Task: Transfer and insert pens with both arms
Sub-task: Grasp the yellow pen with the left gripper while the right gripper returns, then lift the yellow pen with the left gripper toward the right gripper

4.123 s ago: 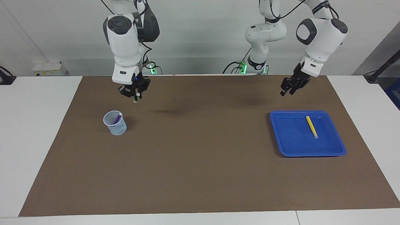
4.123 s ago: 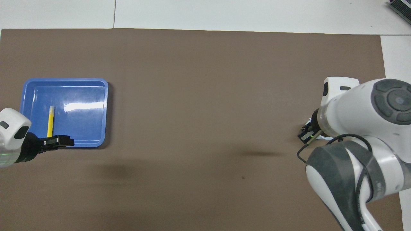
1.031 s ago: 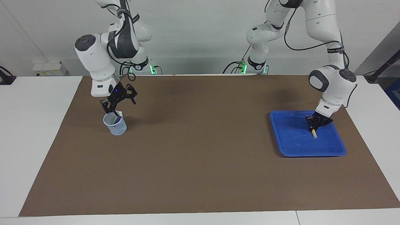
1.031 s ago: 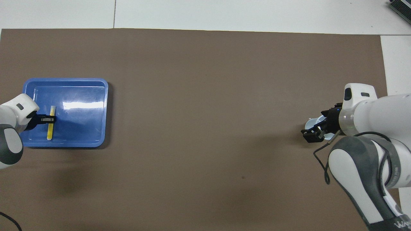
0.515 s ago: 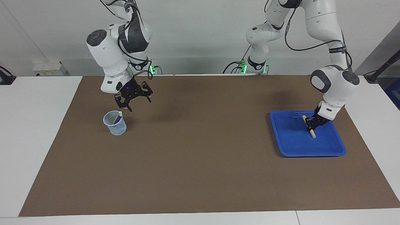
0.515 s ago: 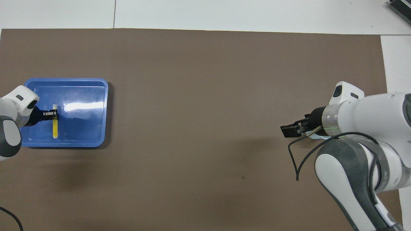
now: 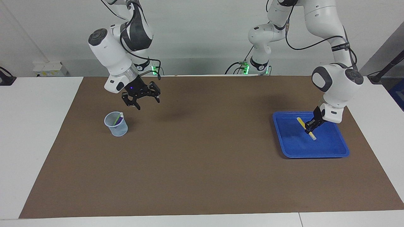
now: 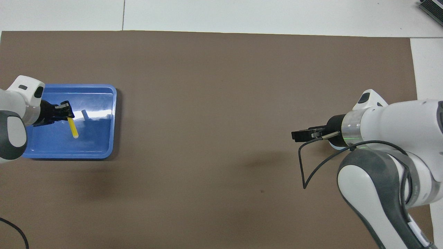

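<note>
The left gripper (image 7: pixel 309 127) is closed on the yellow pen (image 7: pixel 305 129), held tilted over the blue tray (image 7: pixel 315 153) at right of the facing view. The right gripper (image 7: pixel 142 101) is open and empty, at upper left above the mat (image 7: pixel 202 176) near the cup (image 7: pixel 116 124), which holds 2 pens (image 7: pixel 118 119), purple and green.

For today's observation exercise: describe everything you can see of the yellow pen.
The yellow pen is a short, slim, plastic-looking marker with a pale whitish cap at its lower end. It is tilted, clamped near its middle by the left tool, which is shut on it, over the blue tray. Whether the cap touches the tray floor is unclear.
</note>
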### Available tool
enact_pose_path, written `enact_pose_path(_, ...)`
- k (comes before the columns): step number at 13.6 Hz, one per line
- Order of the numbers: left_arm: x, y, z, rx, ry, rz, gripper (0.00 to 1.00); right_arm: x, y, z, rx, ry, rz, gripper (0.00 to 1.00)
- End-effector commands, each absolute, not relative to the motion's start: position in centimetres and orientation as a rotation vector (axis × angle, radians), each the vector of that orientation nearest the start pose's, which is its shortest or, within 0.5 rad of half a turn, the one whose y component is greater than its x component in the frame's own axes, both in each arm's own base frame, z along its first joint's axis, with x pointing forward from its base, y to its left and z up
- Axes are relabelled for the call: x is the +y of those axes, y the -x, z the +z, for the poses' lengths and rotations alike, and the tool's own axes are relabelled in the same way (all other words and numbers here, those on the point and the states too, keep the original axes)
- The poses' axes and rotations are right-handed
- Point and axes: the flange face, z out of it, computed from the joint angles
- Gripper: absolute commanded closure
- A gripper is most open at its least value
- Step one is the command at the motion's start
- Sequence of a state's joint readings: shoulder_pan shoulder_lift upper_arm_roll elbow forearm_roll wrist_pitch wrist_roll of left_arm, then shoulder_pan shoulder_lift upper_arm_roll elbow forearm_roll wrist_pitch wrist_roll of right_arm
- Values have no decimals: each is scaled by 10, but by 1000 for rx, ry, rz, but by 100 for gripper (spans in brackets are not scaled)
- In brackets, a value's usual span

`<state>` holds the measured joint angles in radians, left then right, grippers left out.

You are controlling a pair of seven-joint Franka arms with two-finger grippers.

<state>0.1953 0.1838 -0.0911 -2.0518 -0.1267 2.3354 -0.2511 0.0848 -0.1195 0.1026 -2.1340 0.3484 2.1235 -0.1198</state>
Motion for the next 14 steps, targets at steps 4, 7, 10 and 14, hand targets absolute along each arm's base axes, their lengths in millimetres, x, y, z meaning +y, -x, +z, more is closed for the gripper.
enact_pose_path(4,5,-576,419,-1304,3153,-110,100,137,-512,477,122,2731,-82,0)
enact_pose_path(7,-31,-566,453,-1652,3065,-66,100,142,-512,479,235,2688,-62,0)
enact_pose_path(10,-69,-554,485,-1970,2943,-29,100,144,-513,481,361,2633,-45,0)
enact_pose_path(14,-117,-534,517,-2271,2771,47,100,158,-509,482,410,2607,-12,0)
